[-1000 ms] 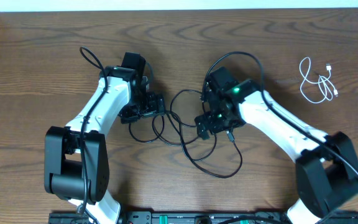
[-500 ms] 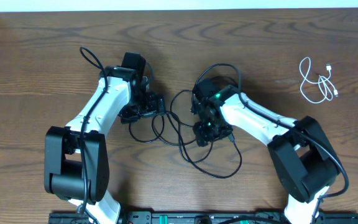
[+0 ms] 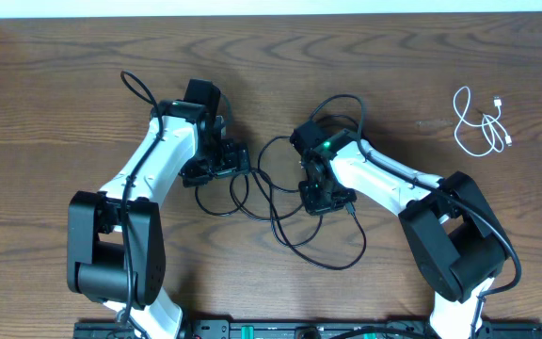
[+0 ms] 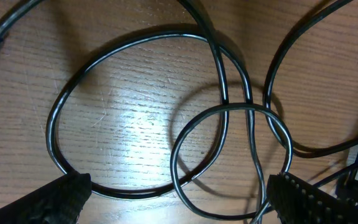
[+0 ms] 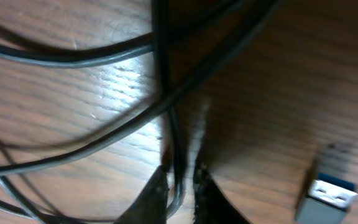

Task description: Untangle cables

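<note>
While the broad brown wood-grain table (image 3: 55,85) is carrying everything, the white-and-black left arm (image 3: 153,162) and right arm (image 3: 384,174) are leaning inward over its middle, one from each side, evidently so that they can work the same knot from opposite ends. Between them the long thin black cables (image 3: 285,212) are lying in overlapping loops that are crossing one another several times, and the tangle is not yet undone. Well apart, toward the table's right side, the short white coiled cable (image 3: 483,127) is lying by itself, clear of the black ones. The left claw (image 4: 179,202) is hanging wide open just above the loops, its fingers straddling two crossed rings and gripping nothing; it is probably waiting for a strand to come free. The right claw (image 5: 180,190) is pinching nearly closed on a single black strand where it is running over one crossing strand and under another, likely to draw it out of the crossing. Just beside it, the small silver-and-blue USB plug (image 5: 327,198) is resting on the table.
</note>
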`<control>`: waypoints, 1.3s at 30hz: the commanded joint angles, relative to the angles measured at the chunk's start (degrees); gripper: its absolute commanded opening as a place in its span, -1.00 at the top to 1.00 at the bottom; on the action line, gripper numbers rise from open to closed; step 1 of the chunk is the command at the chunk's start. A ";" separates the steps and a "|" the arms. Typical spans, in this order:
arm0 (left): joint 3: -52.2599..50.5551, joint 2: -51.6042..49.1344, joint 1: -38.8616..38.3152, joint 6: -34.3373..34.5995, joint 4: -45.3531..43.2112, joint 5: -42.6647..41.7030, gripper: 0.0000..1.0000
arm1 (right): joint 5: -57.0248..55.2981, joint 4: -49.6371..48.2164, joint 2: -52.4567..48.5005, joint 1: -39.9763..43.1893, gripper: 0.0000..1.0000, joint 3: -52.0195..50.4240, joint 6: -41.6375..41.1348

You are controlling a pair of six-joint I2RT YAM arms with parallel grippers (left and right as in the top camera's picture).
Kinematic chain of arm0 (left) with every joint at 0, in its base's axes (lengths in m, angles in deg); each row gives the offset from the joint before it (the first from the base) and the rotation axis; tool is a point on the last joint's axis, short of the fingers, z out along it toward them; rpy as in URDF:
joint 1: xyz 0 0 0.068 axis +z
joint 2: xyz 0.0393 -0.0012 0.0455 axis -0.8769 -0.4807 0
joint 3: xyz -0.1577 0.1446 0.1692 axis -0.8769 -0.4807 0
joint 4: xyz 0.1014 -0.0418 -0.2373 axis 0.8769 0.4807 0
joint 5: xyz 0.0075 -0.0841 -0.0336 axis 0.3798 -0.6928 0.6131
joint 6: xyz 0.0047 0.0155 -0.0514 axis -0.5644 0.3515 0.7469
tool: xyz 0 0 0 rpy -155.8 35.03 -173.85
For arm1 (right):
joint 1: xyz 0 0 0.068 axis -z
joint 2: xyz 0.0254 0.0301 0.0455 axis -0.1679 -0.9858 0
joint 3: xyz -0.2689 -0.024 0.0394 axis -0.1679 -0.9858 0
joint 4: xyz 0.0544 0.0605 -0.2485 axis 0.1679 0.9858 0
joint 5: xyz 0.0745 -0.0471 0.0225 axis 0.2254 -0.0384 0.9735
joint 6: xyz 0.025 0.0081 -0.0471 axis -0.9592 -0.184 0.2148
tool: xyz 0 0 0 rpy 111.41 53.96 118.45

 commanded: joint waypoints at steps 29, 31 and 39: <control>0.09 0.20 0.02 -0.76 0.31 -0.22 -0.91 | -5.09 0.11 25.59 2.32 0.98 0.35 5.01; 0.09 0.20 0.02 -0.76 0.31 -0.22 -0.91 | -3.37 -0.76 27.61 2.60 0.98 0.35 5.01; 0.09 0.20 0.02 -0.76 0.31 -0.22 -0.91 | 11.39 -6.34 35.36 6.80 0.98 0.35 5.05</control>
